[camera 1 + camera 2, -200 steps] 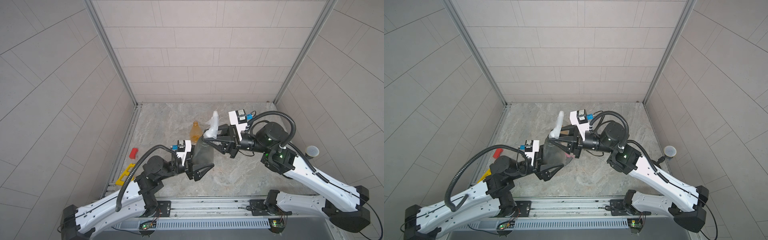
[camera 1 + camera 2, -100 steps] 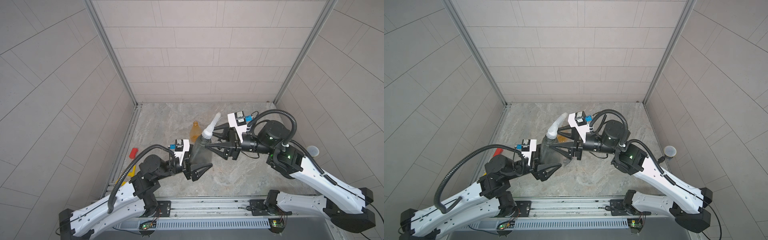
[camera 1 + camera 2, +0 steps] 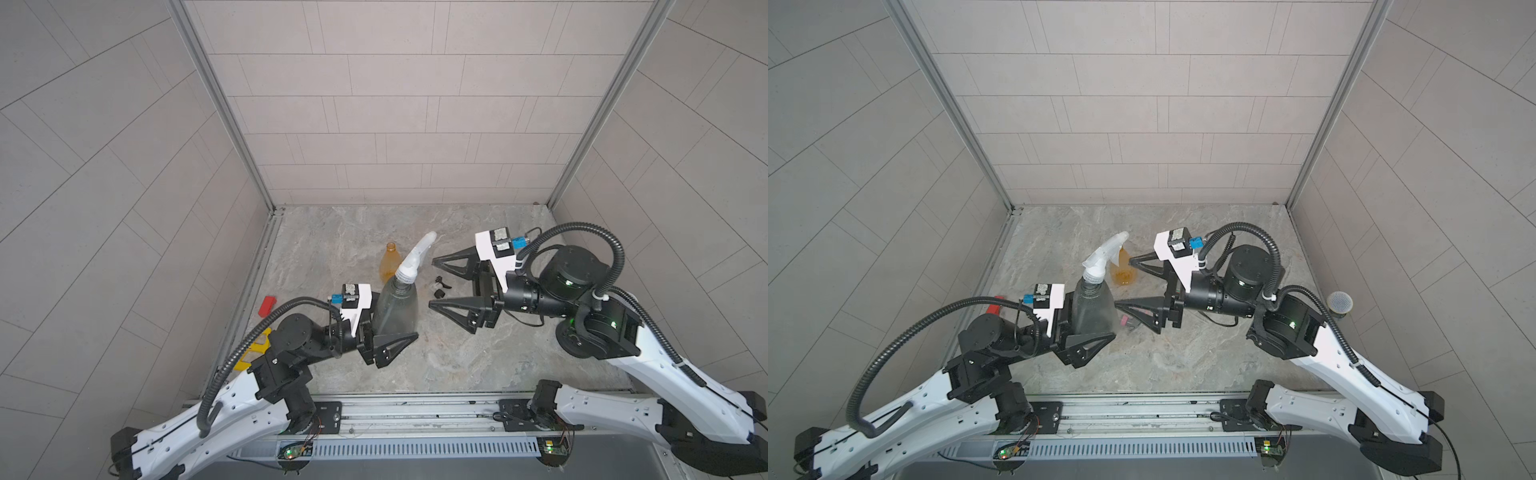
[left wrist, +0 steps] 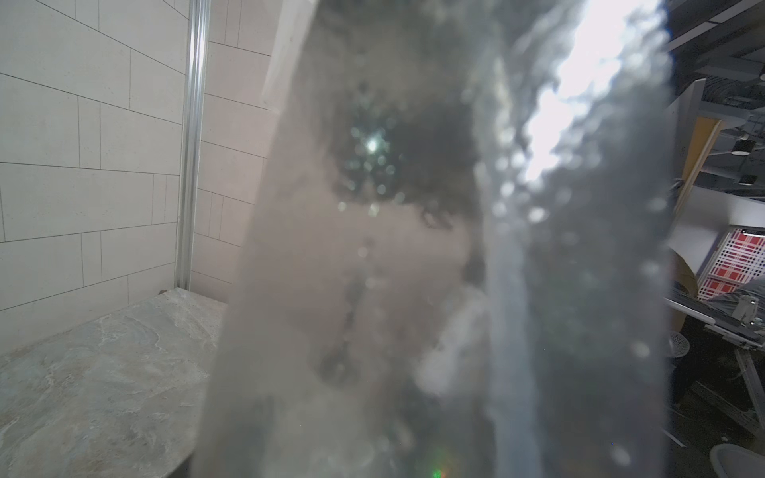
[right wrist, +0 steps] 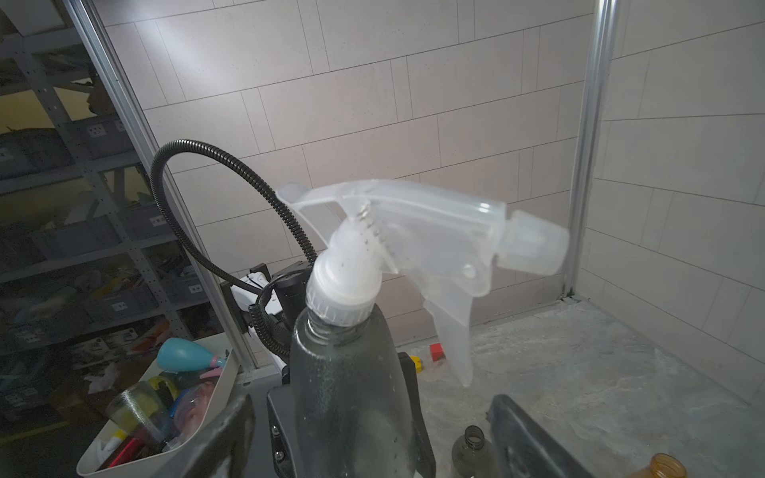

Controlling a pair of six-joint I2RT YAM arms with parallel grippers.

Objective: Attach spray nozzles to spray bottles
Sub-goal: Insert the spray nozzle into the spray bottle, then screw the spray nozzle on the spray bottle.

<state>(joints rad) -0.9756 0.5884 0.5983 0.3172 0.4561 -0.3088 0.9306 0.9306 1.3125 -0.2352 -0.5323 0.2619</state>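
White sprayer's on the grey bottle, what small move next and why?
Probably close the right gripper on the collar of the translucent white trigger nozzle and twist: its jaws stand open beside it, and threads show beneath on the smoky grey cone bottle in the left gripper.

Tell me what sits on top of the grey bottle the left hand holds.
A white nozzle, collar on the neck of the bottle, threads showing below it. The smoky wall hides anything inside.
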